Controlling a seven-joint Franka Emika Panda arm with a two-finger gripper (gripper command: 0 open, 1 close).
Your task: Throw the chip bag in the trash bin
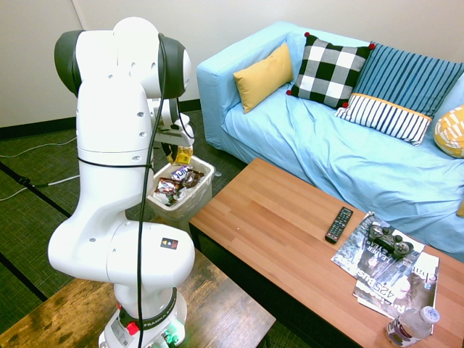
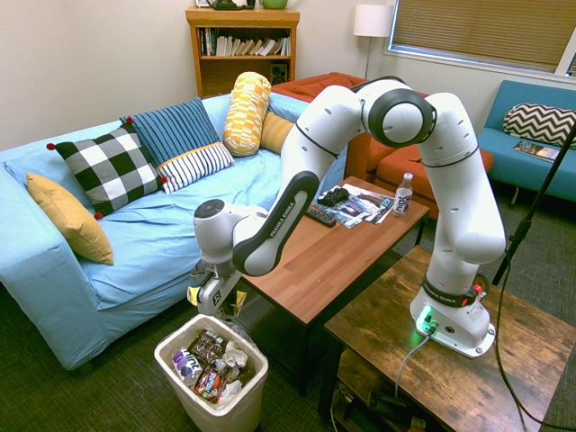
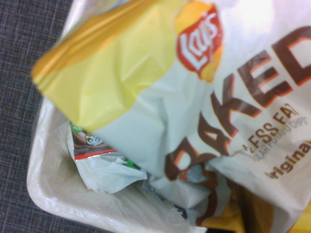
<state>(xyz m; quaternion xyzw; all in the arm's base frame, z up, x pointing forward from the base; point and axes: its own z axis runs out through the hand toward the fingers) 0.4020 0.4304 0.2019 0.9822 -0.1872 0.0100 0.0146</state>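
Hanging pinched between the pressed-together fingers of the gripper [image 2: 216,306]: chip bag [image 3: 160,107], yellow and white, crinkled, brown lettering. Directly beneath the fingers: trash bin [image 2: 184,382], white, clear liner, open top. Inside it, below the bag: candy wrappers [image 2: 209,358], crumpled paper [image 3: 109,174].

On the chip bag [image 3: 160,111], seen close in the wrist view, we read the red "Lay's" logo and below it, in large brown letters, "BAKED", with small print reading "LESS FAT" and "Original" and a fainter line that seems to say "potato chips". On the robot arm [image 2: 270,229] we make out "FRANKA EMIKA" along the dark band. The magazines [image 1: 395,279] on the desk [image 1: 275,217] carry large cover lettering we cannot read reliably.
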